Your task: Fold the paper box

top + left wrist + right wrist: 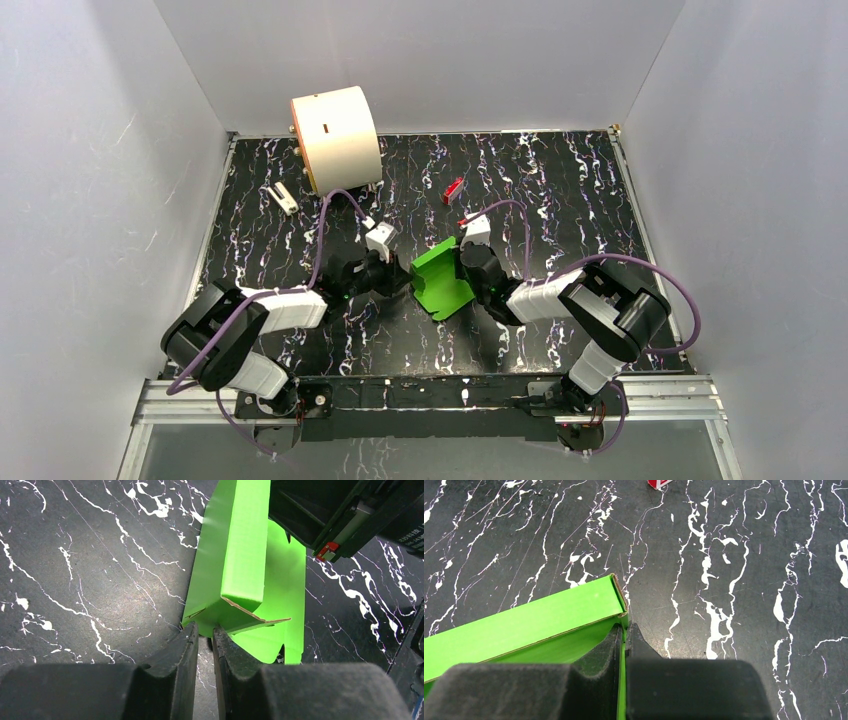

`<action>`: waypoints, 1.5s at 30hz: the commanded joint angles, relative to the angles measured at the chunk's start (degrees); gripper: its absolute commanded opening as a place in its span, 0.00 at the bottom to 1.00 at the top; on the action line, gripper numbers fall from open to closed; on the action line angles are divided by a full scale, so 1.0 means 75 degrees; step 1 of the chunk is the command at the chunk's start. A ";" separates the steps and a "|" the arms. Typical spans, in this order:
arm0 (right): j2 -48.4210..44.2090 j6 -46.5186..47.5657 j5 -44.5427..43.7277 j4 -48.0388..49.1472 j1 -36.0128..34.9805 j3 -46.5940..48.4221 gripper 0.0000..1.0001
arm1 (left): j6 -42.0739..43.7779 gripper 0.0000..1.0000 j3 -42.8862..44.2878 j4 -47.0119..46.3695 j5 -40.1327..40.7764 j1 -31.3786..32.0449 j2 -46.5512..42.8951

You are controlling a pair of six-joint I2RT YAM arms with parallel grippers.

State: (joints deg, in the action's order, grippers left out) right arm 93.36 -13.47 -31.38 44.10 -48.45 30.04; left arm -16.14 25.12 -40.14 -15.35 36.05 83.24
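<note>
Two grippers flank the green box (pixel 441 282), centre frame. Its wall is pinched by the right gripper (pixel 624 632). The left gripper (pixel 205 632), fingers (pixel 172 655) nearly together, meets the end flap (pixel 240 617); hold unconfirmed.

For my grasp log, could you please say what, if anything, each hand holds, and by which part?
The right hand pinches the paper box by a thin sheet edge. The left hand is at its corner flap; a hold cannot be told.
</note>
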 commanded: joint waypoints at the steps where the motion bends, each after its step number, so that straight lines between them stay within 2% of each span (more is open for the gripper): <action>1: 0.0020 -0.0463 -0.0212 -0.0556 -0.0044 0.0194 0.05 | -0.0076 0.18 0.0096 -0.0316 0.0480 0.0189 -0.0267; 12: 0.0093 -0.0605 -0.0298 -0.0700 -0.0044 0.0259 0.05 | 0.0211 0.33 -0.0032 -0.0522 0.0128 0.0232 -0.0493; 17: 0.0207 -0.0625 -0.0269 -0.0720 -0.0044 0.0330 0.05 | 0.0230 0.35 0.0026 -0.0542 -0.0305 0.0253 -0.0487; 23: 0.0118 -0.0712 -0.0405 -0.0820 -0.0044 0.0332 0.05 | 0.0065 0.36 -0.0046 -0.0549 0.0085 0.0258 -0.0539; 29: 0.0105 -0.0608 -0.0171 -0.0726 -0.0044 0.0307 0.06 | -0.0077 0.37 0.0036 -0.0622 0.1317 0.0279 -0.0333; 32: 0.0043 -0.0520 0.0008 -0.0701 -0.0043 0.0275 0.07 | -0.0165 0.36 0.0176 -0.0718 0.1372 0.0279 -0.0143; 37: -0.0369 -0.0081 0.0489 -0.0880 -0.0044 0.0204 0.18 | -0.0304 0.34 0.0161 -0.0823 0.1536 0.0279 -0.0023; 45: -0.1814 0.1150 0.1242 -0.2075 -0.0044 0.0089 0.46 | -0.0417 0.34 -0.0025 -0.0744 0.2442 0.0276 -0.0098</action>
State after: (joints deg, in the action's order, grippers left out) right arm 86.37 -11.22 -25.67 32.84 -48.47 30.52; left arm -19.14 25.10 -43.66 -1.50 37.89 83.29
